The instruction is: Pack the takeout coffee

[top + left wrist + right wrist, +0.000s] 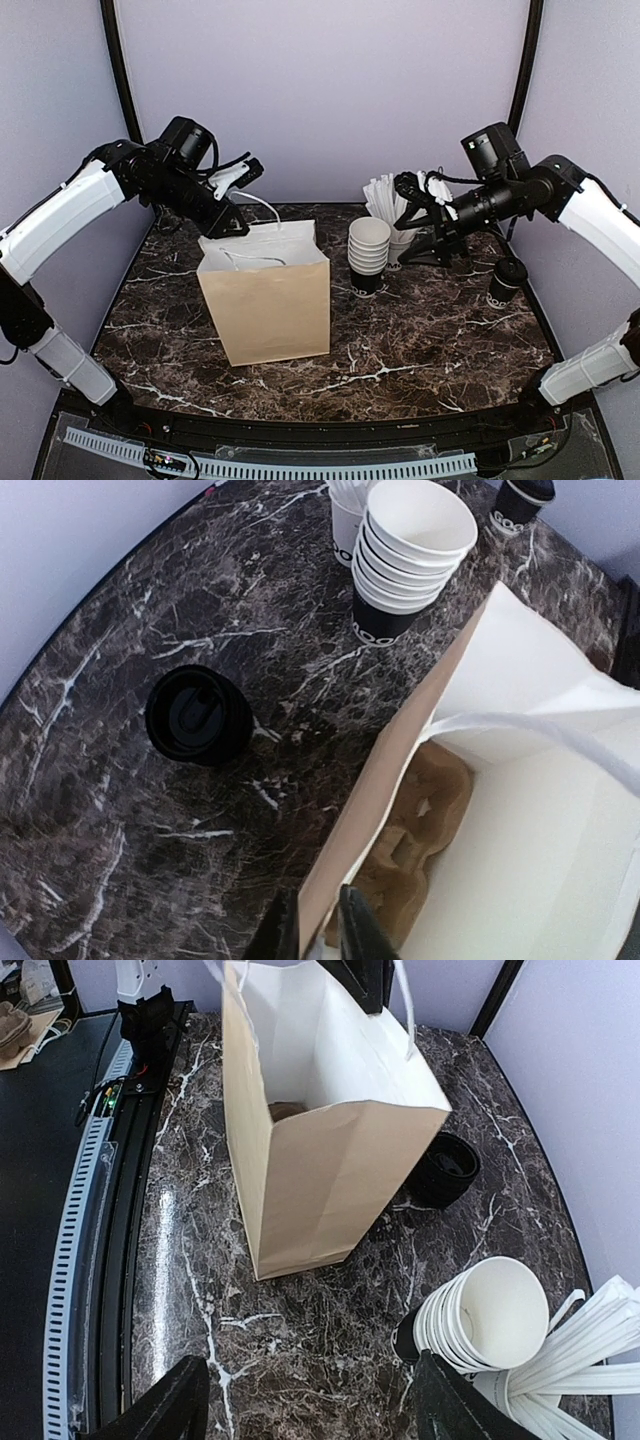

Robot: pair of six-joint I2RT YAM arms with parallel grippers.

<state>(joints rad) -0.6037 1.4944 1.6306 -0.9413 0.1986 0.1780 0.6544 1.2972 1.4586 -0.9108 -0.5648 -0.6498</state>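
Note:
A lidded black takeout coffee [507, 280] stands at the table's right; it also shows in the left wrist view [520, 500]. A second lidded black cup [198, 715] stands behind the brown paper bag [265, 300], hidden by it in the top view but seen in the right wrist view [445, 1168]. My left gripper [235, 222] is shut on the bag's back wall [400, 780], one finger [362, 932] inside it. A brown moulded cup carrier [425, 825] lies in the bag. My right gripper [412, 210] hovers open and empty [310, 1410] above the table to the right of the cup stack.
A stack of lidless white cups in a black one stands right of the bag, also seen from the right wrist [480, 1320]. A white cup of wrapped straws [395, 205] stands behind it. The bag's white handles [262, 205] stick up. Walls close off the back and sides.

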